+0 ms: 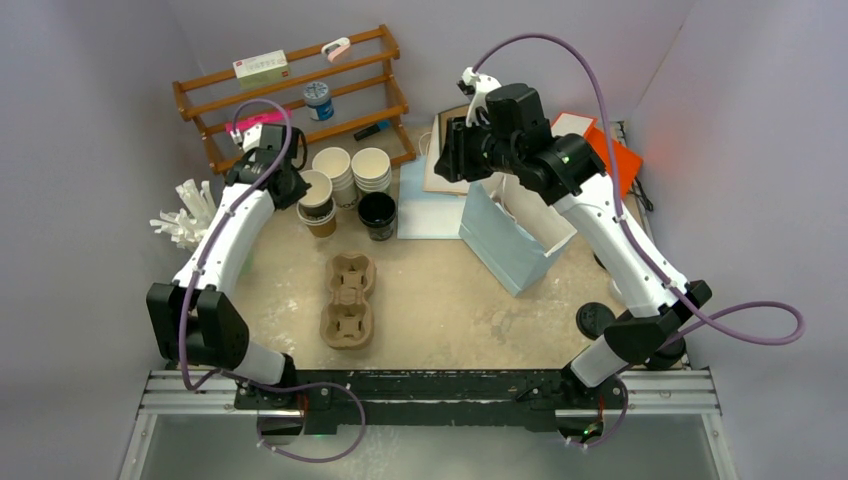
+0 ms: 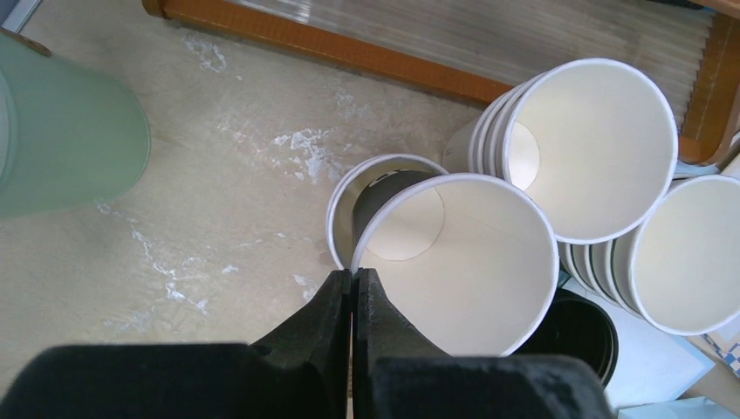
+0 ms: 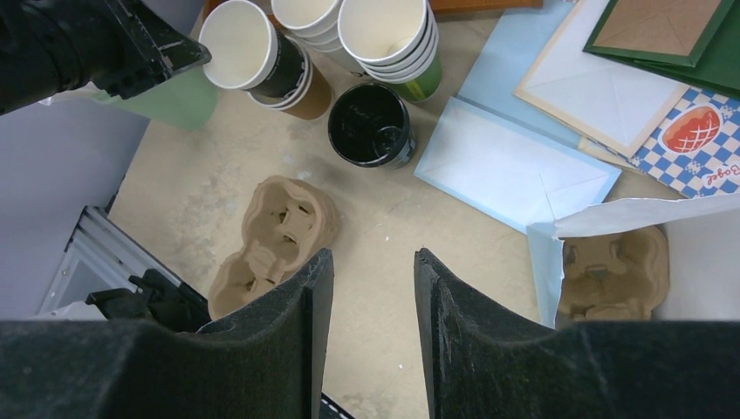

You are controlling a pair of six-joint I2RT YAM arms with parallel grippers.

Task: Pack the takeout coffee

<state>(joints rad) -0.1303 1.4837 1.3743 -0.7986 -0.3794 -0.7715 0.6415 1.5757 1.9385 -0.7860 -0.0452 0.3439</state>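
**Item:** white paper cup (image 2: 454, 262). Open-topped, with a plain off-white interior and a rolled rim. It sits tilted in a brown cup (image 2: 373, 185), just beside 2 stacks of white cups (image 2: 593, 148).

**Left gripper** (image 2: 352, 278): jaws clenched on the cup's near rim, 1 finger inside and 1 outside.

**Right gripper** (image 3: 371, 262): jaws parted, grasping nothing, raised near the blue paper bag (image 1: 500, 240), well apart from the cup.

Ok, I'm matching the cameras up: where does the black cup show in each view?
Top external: black cup left of centre, upper half.
Left wrist: black cup at the bottom right, partly hidden by a white cup.
Right wrist: black cup upper centre.
Shared landmark: the stacked white cups right beside it.
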